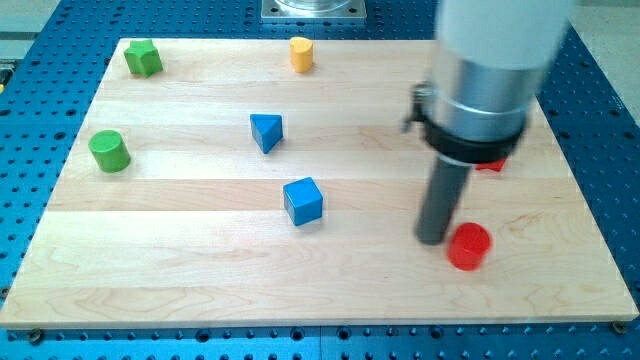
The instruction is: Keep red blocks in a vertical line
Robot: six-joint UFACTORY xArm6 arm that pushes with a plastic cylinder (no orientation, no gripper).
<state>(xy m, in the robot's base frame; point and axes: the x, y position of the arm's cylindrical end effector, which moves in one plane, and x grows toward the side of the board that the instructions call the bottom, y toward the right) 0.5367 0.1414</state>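
A red cylinder (pixel 468 246) stands at the view's lower right on the wooden board (pixel 200 280). A second red block (pixel 490 163) lies above it, mostly hidden behind the arm's grey body, so its shape cannot be made out. My tip (pixel 432 240) rests on the board just to the left of the red cylinder, close to it or touching it, and below the hidden red block.
A blue cube (pixel 303 201) and a blue triangle (pixel 266 131) lie mid-board. A green cylinder (pixel 109 151) and a green star (pixel 143 58) are at the left. A yellow block (pixel 301 53) sits at the top edge. A blue perforated table surrounds the board.
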